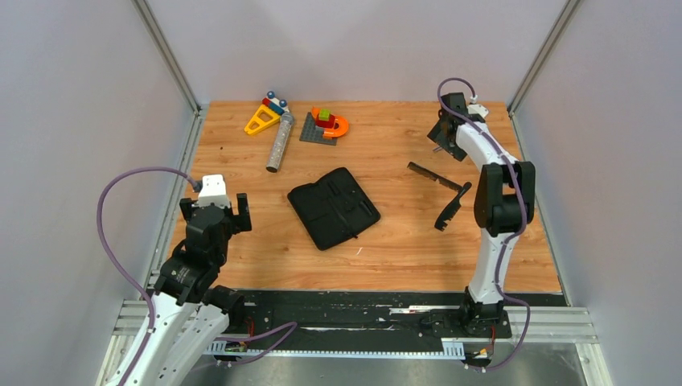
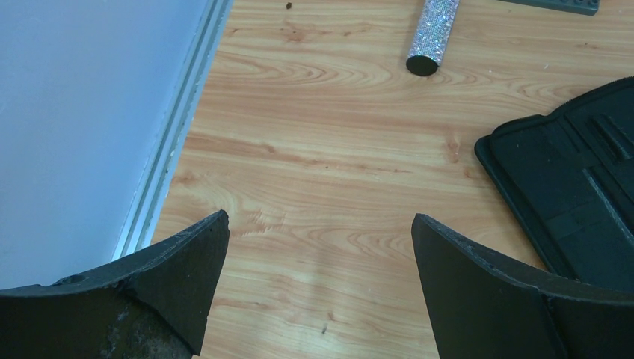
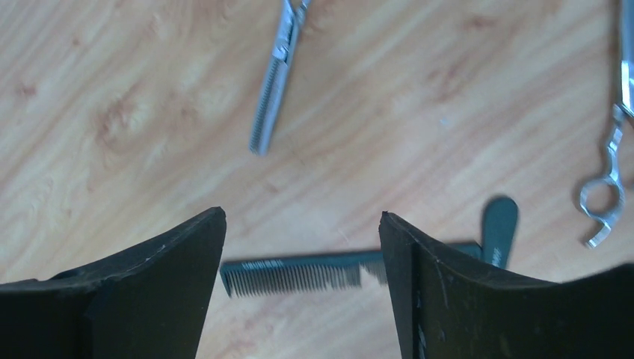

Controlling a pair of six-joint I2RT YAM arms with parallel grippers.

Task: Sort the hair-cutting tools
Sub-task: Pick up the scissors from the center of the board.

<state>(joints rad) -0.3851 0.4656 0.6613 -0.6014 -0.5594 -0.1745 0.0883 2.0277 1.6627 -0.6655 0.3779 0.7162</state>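
Right gripper [image 3: 303, 218] hovers over tools at far right, jaws apart and empty.
Pick-up seems under way: next it likely lowers onto the toothed scissors and closes on them.

So the case [image 1: 334, 207] sits mid-table [image 1: 241, 241]. From it, the cylinder [image 1: 279, 142] is at 11 o'clock, the toy blocks [image 1: 326, 126] at 12, the long comb [image 1: 434, 176] at 2 and the shorter comb tool [image 1: 447, 212] at 3, ends meeting. The toothed scissors [image 3: 273, 82] and ringed scissors [image 3: 609, 179] lie just past the long comb.
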